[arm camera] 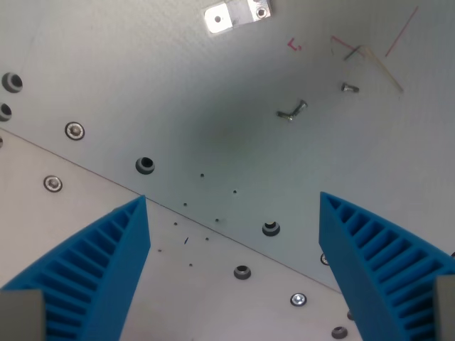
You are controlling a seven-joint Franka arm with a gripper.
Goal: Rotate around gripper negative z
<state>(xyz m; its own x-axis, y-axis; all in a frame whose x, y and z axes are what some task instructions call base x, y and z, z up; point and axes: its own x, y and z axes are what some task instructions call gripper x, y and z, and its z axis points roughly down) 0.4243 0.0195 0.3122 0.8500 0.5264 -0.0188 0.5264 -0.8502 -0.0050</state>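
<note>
Right, I see my gripper point(233, 213) spread wide, holding nothing. Below it lies a metal plate point(213, 92) with three loose screws point(292, 111).

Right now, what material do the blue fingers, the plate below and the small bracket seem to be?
Blue fingers: likely matte plastic or rubber, with moulded ribs. Plate: probably brushed metal, grey with a dull sheen and bolt holes. Bracket: seemingly polished metal, glaring bright.

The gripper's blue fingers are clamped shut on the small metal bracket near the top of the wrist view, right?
Not quite. The wrist view shows the gripper open and empty, its blue fingers wide apart. The metal bracket does lie near the top, untouched on the plate.
</note>
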